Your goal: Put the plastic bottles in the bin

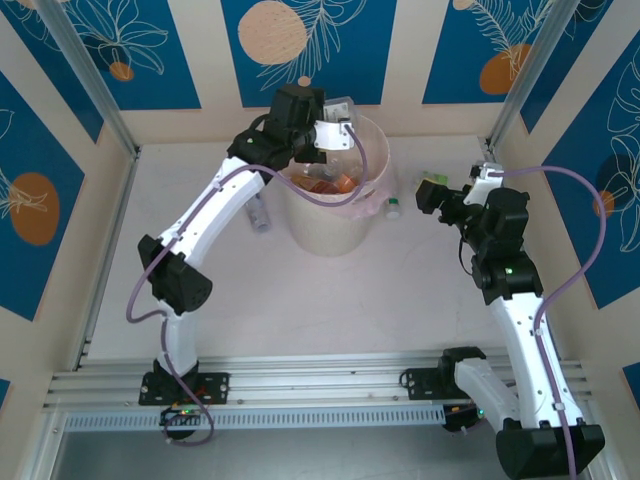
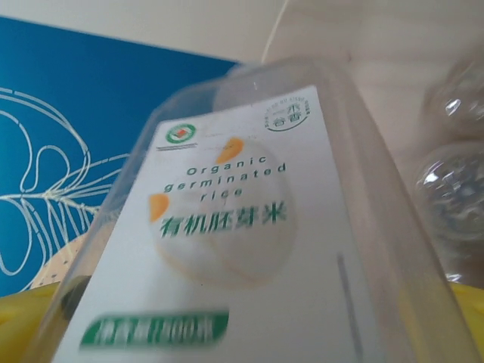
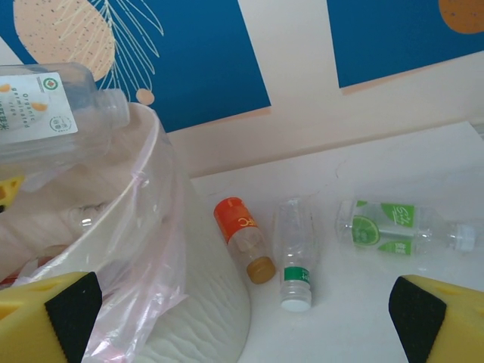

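Left tool [image 1: 338, 126] over bin [image 1: 322, 236], rice bottle [image 2: 249, 227] between jaws — grip unclear; right tool [image 3: 242, 311] spread wide.

Bright, even light; blurred near foreground.

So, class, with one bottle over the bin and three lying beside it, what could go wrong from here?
The white-labelled bottle hangs near the rim of the bin; dropped, it might bounce outside.
The orange-labelled bottle lies close by the bin wall, leaving a claw finger little room, so a grab could slip.
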Motion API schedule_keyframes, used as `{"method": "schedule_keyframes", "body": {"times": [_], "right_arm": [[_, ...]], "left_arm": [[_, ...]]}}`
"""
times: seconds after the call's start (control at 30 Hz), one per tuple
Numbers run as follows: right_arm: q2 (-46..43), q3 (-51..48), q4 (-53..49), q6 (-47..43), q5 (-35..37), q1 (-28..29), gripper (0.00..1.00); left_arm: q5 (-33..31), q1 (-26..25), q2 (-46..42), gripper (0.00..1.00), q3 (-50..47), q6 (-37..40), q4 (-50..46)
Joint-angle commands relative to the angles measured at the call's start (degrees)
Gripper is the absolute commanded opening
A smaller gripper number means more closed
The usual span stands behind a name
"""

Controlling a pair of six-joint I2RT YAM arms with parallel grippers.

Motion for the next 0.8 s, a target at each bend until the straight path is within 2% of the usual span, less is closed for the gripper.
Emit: {"method": "schedule_keyframes", "body": {"times": [0.0, 0.3, 0.4, 0.5, 0.6, 0.77], "right_arm": [[-0.7, -0.8, 0.4, 1.3, -1.2, -0.6, 1.0], [-0.7, -1.2, 0.1, 1.6, -1.3, -1.2, 0.99], [-0.7, -1.4, 0.2, 1.8, -1.5, -1.3, 1.0], [-0.7, -1.6, 0.3, 2.3, -1.5, -1.4, 1.0], [-0.7, -2.0, 0.3, 2.7, -1.6, -1.4, 0.99], [-0.7, -1.7, -0.5, 2.5, -1.4, -1.4, 1.0]], "left_arm": [[9.6, -0.4, -4.2, 1.0, 2.0, -5.9, -3.8], [12.6, -0.2, -4.5, 1.0, 4.4, -12.7, -8.8], [13.4, 0.0, -4.3, 0.94, 4.4, -15.6, -8.1], [15.9, 0.3, -3.4, 0.88, 4.4, -23.0, -6.5], [17.5, 0.3, -1.7, 0.88, 4.4, -32.5, -4.7], [13.4, 0.3, 3.6, 0.9, 9.7, -43.8, -2.2]]}}
